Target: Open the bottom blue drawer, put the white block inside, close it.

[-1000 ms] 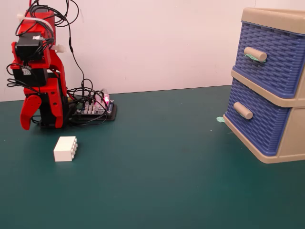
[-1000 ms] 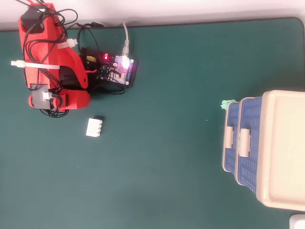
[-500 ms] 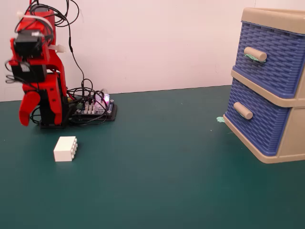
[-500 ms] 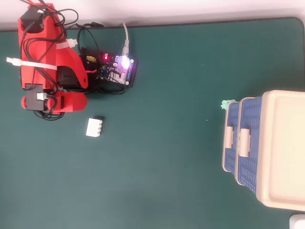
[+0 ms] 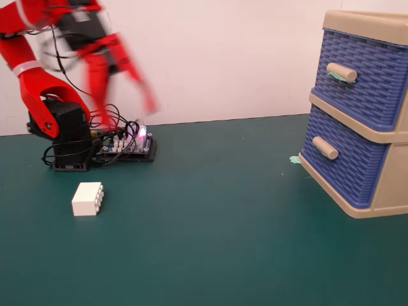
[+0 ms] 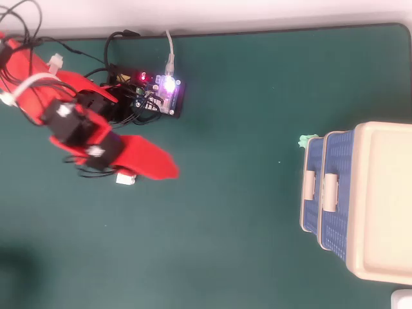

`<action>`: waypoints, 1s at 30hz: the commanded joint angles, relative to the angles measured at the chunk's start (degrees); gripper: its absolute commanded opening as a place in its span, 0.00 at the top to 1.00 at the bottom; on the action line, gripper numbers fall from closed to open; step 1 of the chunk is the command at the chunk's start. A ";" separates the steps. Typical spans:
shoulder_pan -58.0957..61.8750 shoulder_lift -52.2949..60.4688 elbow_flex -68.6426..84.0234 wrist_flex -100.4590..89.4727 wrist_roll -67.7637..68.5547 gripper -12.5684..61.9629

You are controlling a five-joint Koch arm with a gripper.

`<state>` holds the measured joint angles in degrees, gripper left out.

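Observation:
The white block [image 5: 87, 198] lies on the green mat in front of the arm's base, studs facing right in the fixed view. In the overhead view only its corner [image 6: 126, 179] shows beneath the arm. My red gripper [image 5: 126, 113] hangs in the air well above the mat, blurred, its two jaws spread apart and empty. From above it [image 6: 161, 166] reads as one red wedge. The bottom blue drawer [image 5: 341, 156] with its plain beige handle [image 5: 325, 148] is shut, far right of the gripper. It also shows in the overhead view [image 6: 313, 212].
The top drawer [image 5: 363, 76] has green tape on its handle and is shut. A controller board [image 5: 127, 143] with lit LEDs and loose wires sits by the arm's base. A green tape scrap [image 5: 295, 159] lies by the cabinet's foot.

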<state>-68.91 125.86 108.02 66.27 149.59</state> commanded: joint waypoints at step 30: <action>-13.36 -71.02 -2.46 -132.80 20.39 0.38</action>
<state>-81.39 55.20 108.54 -60.56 168.84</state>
